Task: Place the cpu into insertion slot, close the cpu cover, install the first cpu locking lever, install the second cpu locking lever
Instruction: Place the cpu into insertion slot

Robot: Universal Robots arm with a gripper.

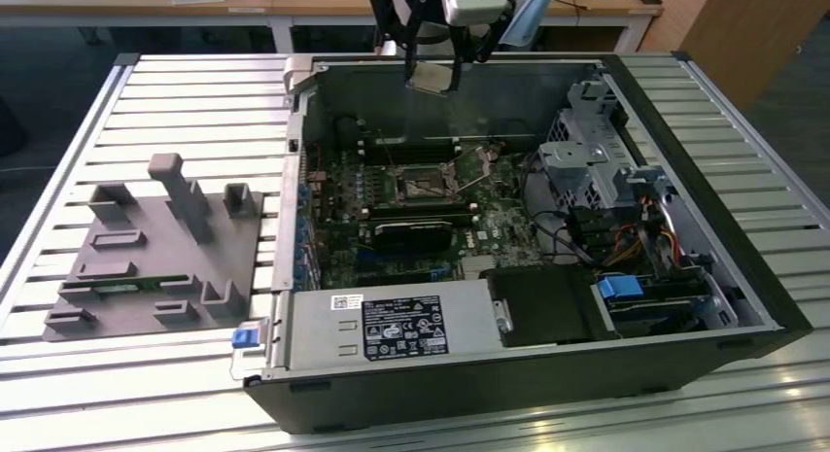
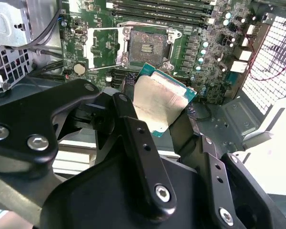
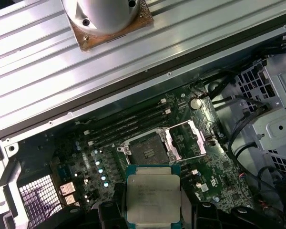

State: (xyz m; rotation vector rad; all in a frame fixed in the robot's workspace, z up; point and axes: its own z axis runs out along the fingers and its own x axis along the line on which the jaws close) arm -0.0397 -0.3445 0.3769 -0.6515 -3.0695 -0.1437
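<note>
Above the far wall of the open case (image 1: 726, 277), the gripper (image 1: 434, 68) hangs over the board with the cpu (image 1: 431, 81) pinched between its two black fingers. In both wrist views the claw is wide open, clamped on opposite edges of the chip (image 2: 157, 102) (image 3: 152, 198), whose dull silver top faces the cameras with its green rim showing round it. The chip sits tilted in the exterior view and is clear of everything below it.

The slot (image 1: 422, 188) lies on the green board in the middle of the case, well below the chip and nearer than it. In the first wrist view the slot (image 3: 145, 150) is bare, its dark centre exposed inside the metal frame. The cover (image 3: 199, 137) is swung open and lies just beside the slot, with the board visible through its cut-out. The second wrist view gives the same layout: the open slot (image 2: 145, 47), the cover (image 2: 91, 47) flat beside it, and a thin lever (image 2: 102, 67) running along the cover's edge.

Memory sticks (image 3: 128, 124) lie in a row beside the slot. At the near end of the case sits the power supply (image 1: 389, 326), and a drive cage (image 1: 584, 151) stands on the exterior view's right. On the slatted table (image 1: 194, 83), on the exterior view's left, rests a grey fixture (image 1: 155, 248), well apart from the gripper.
</note>
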